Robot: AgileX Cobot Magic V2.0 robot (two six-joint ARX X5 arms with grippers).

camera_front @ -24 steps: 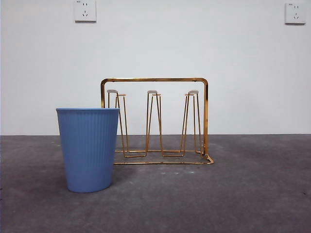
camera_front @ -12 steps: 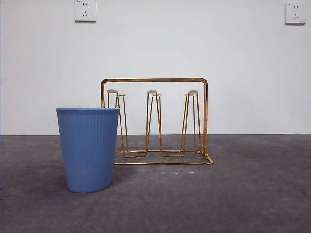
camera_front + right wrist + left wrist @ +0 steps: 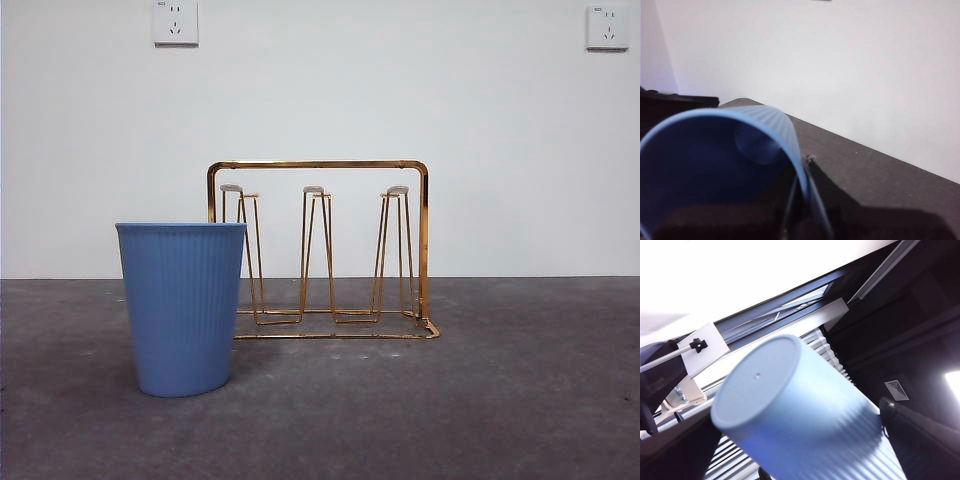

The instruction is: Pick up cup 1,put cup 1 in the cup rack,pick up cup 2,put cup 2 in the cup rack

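Observation:
A light-blue ribbed cup (image 3: 182,308) stands upright on the table, left of the gold wire cup rack (image 3: 318,250) and slightly nearer; no arm shows in the front view. In the left wrist view my left gripper (image 3: 805,455) is open around a blue cup (image 3: 790,410), held high with its base toward the ceiling. My right gripper (image 3: 802,210) grips the rim of the same blue cup (image 3: 715,165), whose open mouth faces the camera, above the table. A small dot shows on the held cup's base, but I cannot tell cup 1 from cup 2.
The rack's white-tipped prongs (image 3: 315,190) are all bare. A dark grey table top (image 3: 500,400) stretches to the right of the rack. Behind it is a white wall with two sockets (image 3: 175,22).

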